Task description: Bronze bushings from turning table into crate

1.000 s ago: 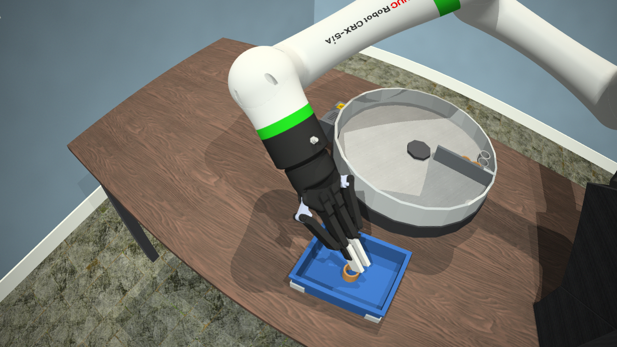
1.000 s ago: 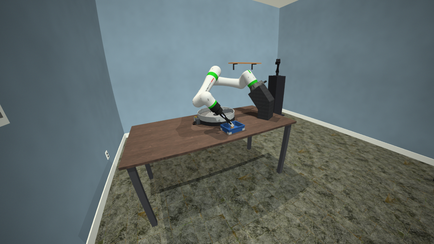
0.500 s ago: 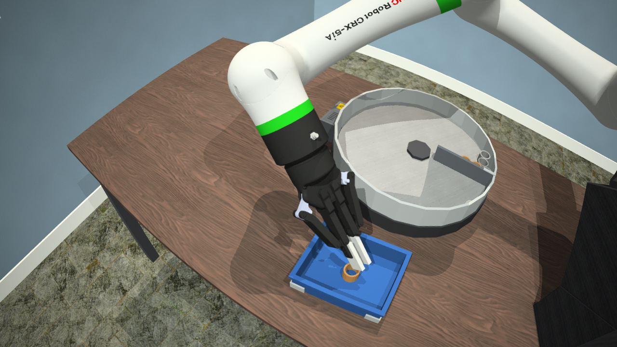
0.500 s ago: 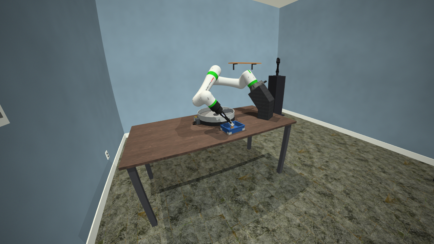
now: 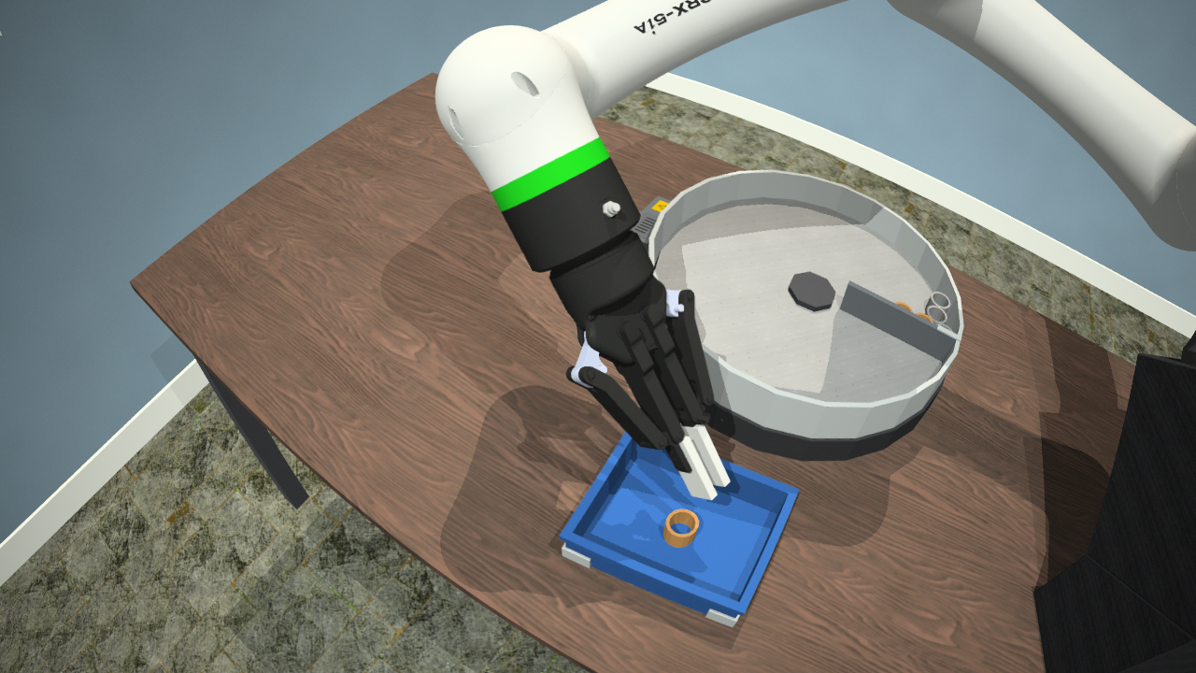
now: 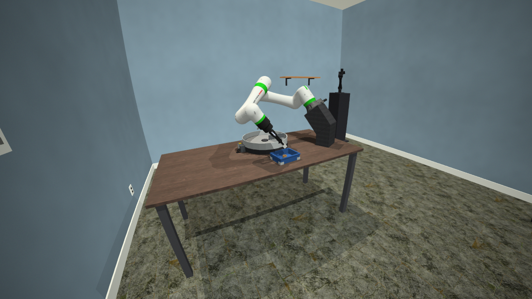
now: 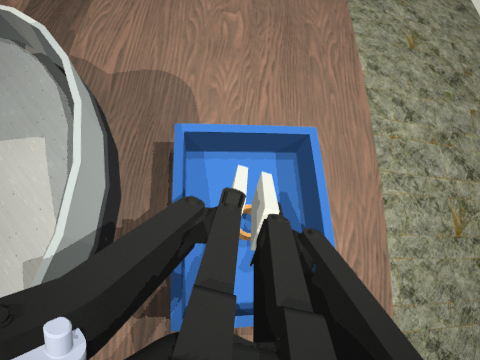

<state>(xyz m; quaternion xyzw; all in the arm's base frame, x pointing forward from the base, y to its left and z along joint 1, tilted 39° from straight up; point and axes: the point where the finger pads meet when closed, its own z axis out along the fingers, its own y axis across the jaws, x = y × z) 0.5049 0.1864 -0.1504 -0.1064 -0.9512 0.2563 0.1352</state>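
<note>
A bronze bushing (image 5: 678, 540) (image 6: 284, 155) (image 7: 246, 236) stands on the floor of the blue crate (image 5: 767, 553) (image 6: 291, 159) (image 7: 245, 128). My gripper (image 5: 716, 491) (image 6: 284, 146) (image 7: 249, 185) is open by only a narrow gap, with nothing held. Its white fingertips are above the crate, close over the bushing; in the wrist view the right finger hides part of the ring. On the turning table (image 5: 836, 419) (image 6: 260, 142) (image 7: 91, 165), two steel bushings are near the right wall. Two bronze bushings beside them are mostly hidden behind the grey divider (image 5: 894, 321).
The turning table's high round wall stands close behind the crate. A dark hub (image 5: 811, 290) is at its centre. A small grey box with a yellow label (image 5: 660, 205) (image 6: 241, 147) stands beside it. The robot's black pedestal (image 5: 1112, 519) (image 6: 322, 126) is to the right.
</note>
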